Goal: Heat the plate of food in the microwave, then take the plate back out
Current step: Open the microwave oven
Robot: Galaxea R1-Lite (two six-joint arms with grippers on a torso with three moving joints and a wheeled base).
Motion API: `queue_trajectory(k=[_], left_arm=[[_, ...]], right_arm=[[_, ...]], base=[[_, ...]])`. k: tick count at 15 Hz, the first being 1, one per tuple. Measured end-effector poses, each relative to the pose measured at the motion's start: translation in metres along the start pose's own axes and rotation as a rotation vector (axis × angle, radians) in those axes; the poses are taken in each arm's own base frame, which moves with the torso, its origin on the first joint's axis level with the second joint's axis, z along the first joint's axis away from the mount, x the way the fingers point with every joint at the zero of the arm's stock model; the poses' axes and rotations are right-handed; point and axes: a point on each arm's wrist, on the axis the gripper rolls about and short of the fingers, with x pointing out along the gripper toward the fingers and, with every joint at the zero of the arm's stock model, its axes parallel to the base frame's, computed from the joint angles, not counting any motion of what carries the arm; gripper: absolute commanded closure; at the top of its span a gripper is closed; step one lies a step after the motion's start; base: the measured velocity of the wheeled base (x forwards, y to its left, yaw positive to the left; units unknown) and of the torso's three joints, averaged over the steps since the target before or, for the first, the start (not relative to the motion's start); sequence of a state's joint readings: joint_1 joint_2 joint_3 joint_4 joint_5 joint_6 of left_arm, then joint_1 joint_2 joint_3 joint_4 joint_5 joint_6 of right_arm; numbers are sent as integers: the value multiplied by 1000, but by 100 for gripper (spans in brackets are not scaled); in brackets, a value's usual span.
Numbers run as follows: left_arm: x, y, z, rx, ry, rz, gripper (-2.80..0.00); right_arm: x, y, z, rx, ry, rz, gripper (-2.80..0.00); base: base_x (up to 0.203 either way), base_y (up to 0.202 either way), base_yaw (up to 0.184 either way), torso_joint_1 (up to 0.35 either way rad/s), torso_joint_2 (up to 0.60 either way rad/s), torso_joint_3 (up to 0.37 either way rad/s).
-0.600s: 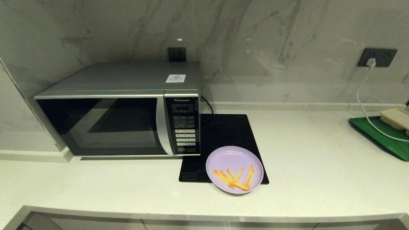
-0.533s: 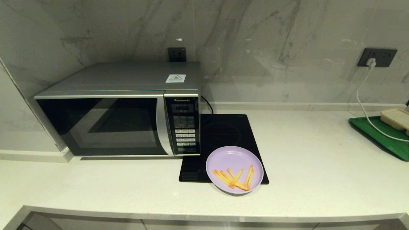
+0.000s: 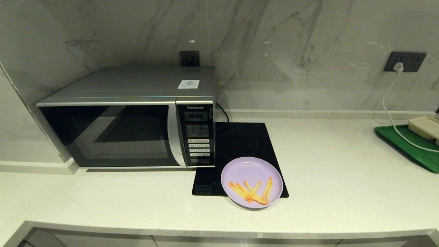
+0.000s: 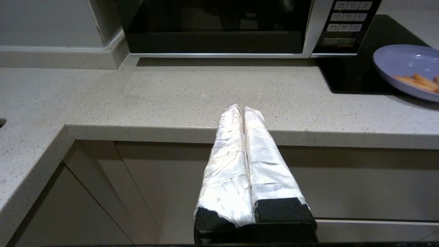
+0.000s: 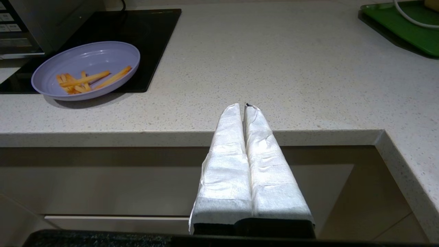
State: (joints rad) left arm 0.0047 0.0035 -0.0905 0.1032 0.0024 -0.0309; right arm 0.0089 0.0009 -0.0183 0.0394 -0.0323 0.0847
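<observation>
The lilac plate of food [image 3: 251,182] sits on the front right corner of the black hob, a few orange fries on its near half; it also shows as the plate [image 4: 406,70] and the plate [image 5: 87,68] in the wrist views. The silver Panasonic microwave [image 3: 130,118] stands to its left with its dark door closed. My left gripper [image 4: 241,109] is shut and empty, held low in front of the counter edge below the microwave. My right gripper [image 5: 242,107] is shut and empty too, before the counter edge to the right of the plate. Neither arm shows in the head view.
A flat black induction hob [image 3: 240,144] lies right of the microwave. At the far right a green tray [image 3: 411,147] carries a beige lidded box [image 3: 425,127], and a white cable [image 3: 391,109] runs from a wall socket. Cabinet fronts lie below the counter edge [image 3: 219,231].
</observation>
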Motion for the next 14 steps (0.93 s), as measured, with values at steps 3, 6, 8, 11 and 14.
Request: queue_trajectory(k=[3,6,8,11,14], left_arm=[[-27,-5,61,-113,-4,-169,0],[-29,-1,113,-321,137,-509,0],[-2,-4,127,-417,246,-674,-280],[51,-24,130,-449,348,-753,-280],[98,-44,137,-450,368,-787,-280]], right_arm=[[0,0,0,0,0,0,0],[0,0,0,0,0,0,0],[0,0,0,0,0,-1,0],[0,0,0,0,0,0,0],[0,0,0,0,0,0,0]], base=[[0,0,0,0,0,0],[0,0,0,0,0,0],[0,0,0,0,0,0],[0,0,0,0,0,0],[0,0,0,0,0,0]])
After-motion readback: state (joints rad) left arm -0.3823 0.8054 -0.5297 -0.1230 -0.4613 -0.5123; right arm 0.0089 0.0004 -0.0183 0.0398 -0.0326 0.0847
